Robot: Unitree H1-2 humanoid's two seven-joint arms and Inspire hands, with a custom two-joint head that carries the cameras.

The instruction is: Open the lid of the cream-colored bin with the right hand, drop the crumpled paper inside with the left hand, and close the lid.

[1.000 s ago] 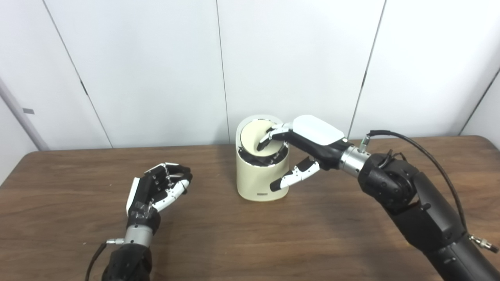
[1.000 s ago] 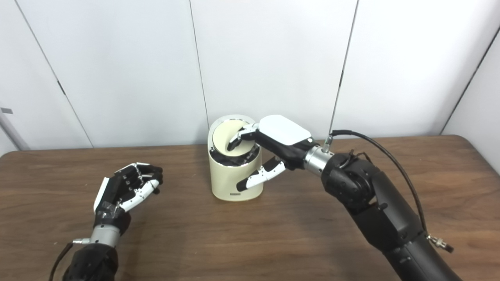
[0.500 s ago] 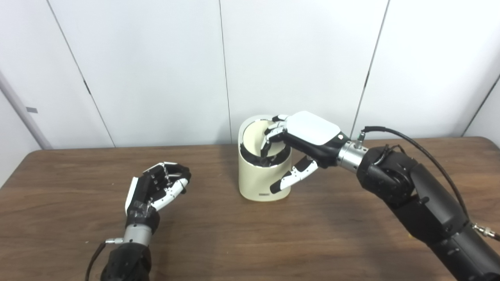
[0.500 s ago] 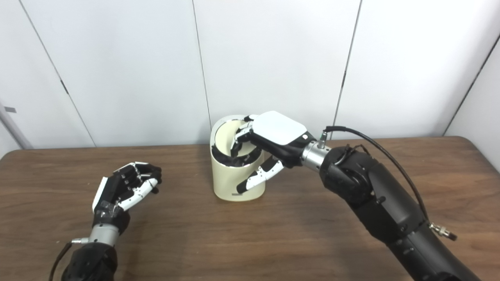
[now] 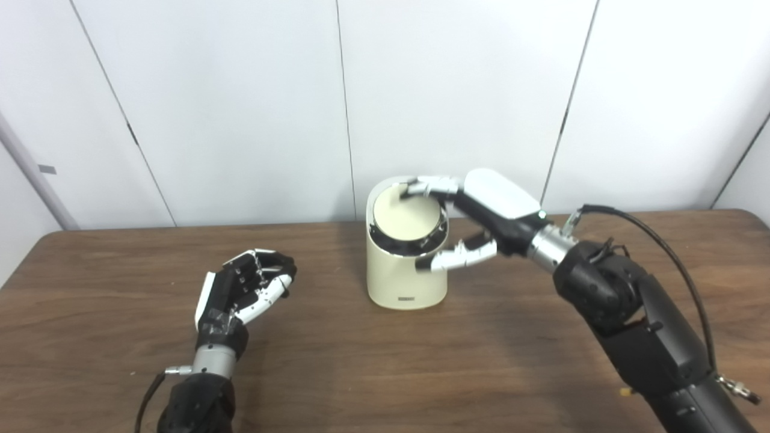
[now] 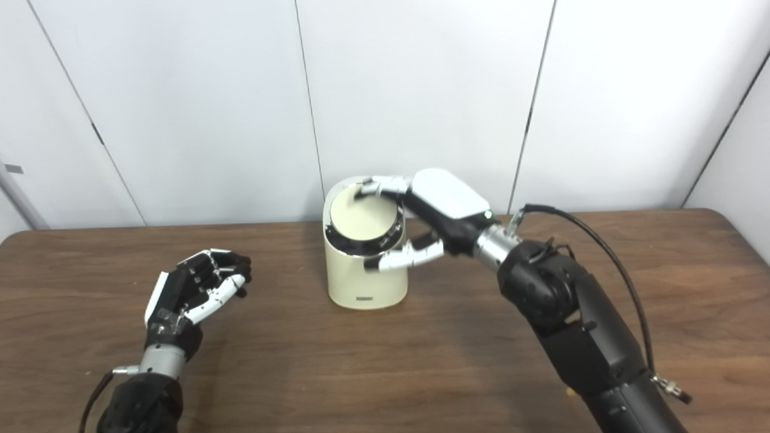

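The cream-colored bin (image 5: 406, 281) stands upright at the table's middle, near the back. Its round swing lid (image 5: 406, 215) lies flat inside the dark rim, so the inside is hidden. My right hand (image 5: 488, 203) reaches over the bin from the right, open. Its fingertips (image 5: 421, 186) are lifting off over the lid's far edge and its thumb (image 5: 457, 258) is in the air in front of the bin's right side. My left hand (image 5: 243, 288) is held above the table to the left of the bin, well apart from it, fingers curled with nothing seen in them. No crumpled paper is in view.
The brown wooden table (image 5: 385, 361) spans the whole view, with white wall panels (image 5: 240, 108) right behind the bin. A black cable (image 5: 662, 240) loops off my right forearm above the table's right side.
The lid was tipped steeply with my right fingers pressed into the opening; it has swung back to flat. My right fingers rose out to the lid's far edge. The left hand stayed still.
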